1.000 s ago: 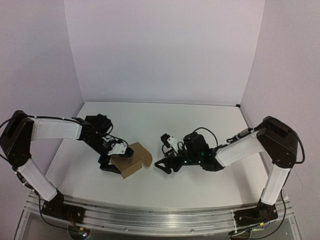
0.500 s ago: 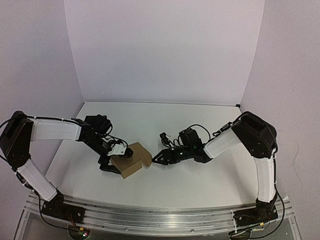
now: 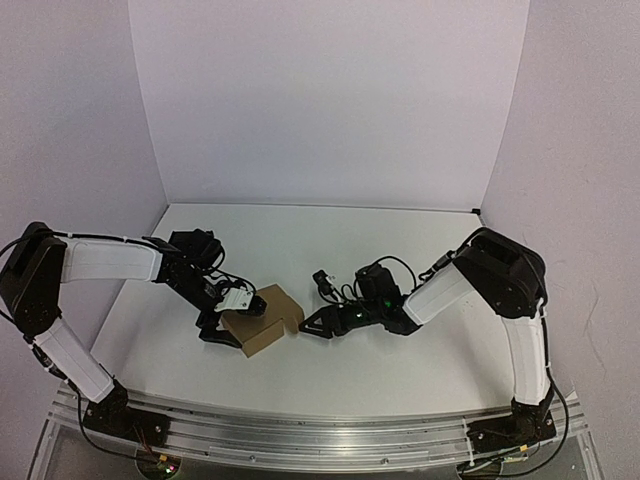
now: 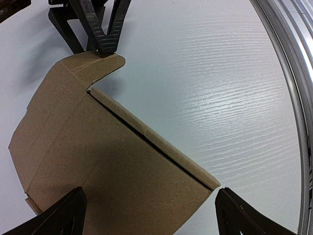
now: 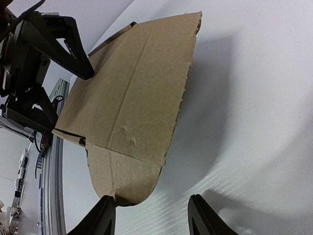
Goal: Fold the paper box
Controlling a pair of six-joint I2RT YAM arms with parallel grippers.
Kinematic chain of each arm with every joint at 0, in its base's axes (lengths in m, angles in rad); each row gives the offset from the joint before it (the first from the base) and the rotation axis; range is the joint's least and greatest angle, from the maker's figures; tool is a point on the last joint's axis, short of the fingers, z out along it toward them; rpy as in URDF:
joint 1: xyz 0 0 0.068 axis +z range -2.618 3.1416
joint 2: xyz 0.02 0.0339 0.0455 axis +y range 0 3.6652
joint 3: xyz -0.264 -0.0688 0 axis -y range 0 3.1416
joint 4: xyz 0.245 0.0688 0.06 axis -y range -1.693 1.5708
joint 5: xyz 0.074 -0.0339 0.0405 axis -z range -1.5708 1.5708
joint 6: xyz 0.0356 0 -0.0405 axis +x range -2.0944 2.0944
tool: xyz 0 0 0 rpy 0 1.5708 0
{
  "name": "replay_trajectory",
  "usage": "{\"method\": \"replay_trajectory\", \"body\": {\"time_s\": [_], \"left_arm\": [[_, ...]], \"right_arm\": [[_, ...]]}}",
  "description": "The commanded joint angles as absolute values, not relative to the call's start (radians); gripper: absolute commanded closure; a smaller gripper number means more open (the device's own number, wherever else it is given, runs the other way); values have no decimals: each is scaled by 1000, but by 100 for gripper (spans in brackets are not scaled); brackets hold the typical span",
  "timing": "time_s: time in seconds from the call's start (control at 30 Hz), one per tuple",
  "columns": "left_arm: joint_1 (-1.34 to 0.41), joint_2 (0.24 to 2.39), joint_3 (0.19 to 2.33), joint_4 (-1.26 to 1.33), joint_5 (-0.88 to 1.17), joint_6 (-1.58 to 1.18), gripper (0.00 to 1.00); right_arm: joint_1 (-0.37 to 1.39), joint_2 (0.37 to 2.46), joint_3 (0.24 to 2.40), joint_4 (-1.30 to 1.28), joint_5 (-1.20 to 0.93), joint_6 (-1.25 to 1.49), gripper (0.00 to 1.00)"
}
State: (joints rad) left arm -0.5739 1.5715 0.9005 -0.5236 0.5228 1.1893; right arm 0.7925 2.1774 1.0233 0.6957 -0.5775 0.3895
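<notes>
Between the wide-apart jaws of the left gripper (image 4: 149,211) sits the paper box (image 4: 98,161). Right gripper (image 5: 151,218) has its jaws apart too, one fingertip touching the box's rounded flap (image 5: 124,178).

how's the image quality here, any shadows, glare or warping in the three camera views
Top external: even soft light, sharp, walls bow slightly outward. Left wrist: the paper box face is shaded, the table is bright, the rail curves from wide-angle distortion. Right wrist: the box casts a soft shadow to its right, and the right end effector fingertips are slightly soft.
</notes>
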Motion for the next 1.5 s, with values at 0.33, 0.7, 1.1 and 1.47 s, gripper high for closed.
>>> {"method": "replay_trajectory", "body": {"time_s": [0.33,0.7,1.1,1.47], "left_arm": [[-572,1597,883,-593,527,1210,6],[-571,1600,867,-575,523,1228,6],[-571,1600,858,-577,526,1241,5],[-571,1573,852,-572,547,1254,4]], "right_arm": [[823,2211,1025,798,-390,247,58],[868,2232,1055,816,-305,206,58],[896,2212,1038,910,-191,219,56],[973,2182,984,897,-104,155,37]]}}
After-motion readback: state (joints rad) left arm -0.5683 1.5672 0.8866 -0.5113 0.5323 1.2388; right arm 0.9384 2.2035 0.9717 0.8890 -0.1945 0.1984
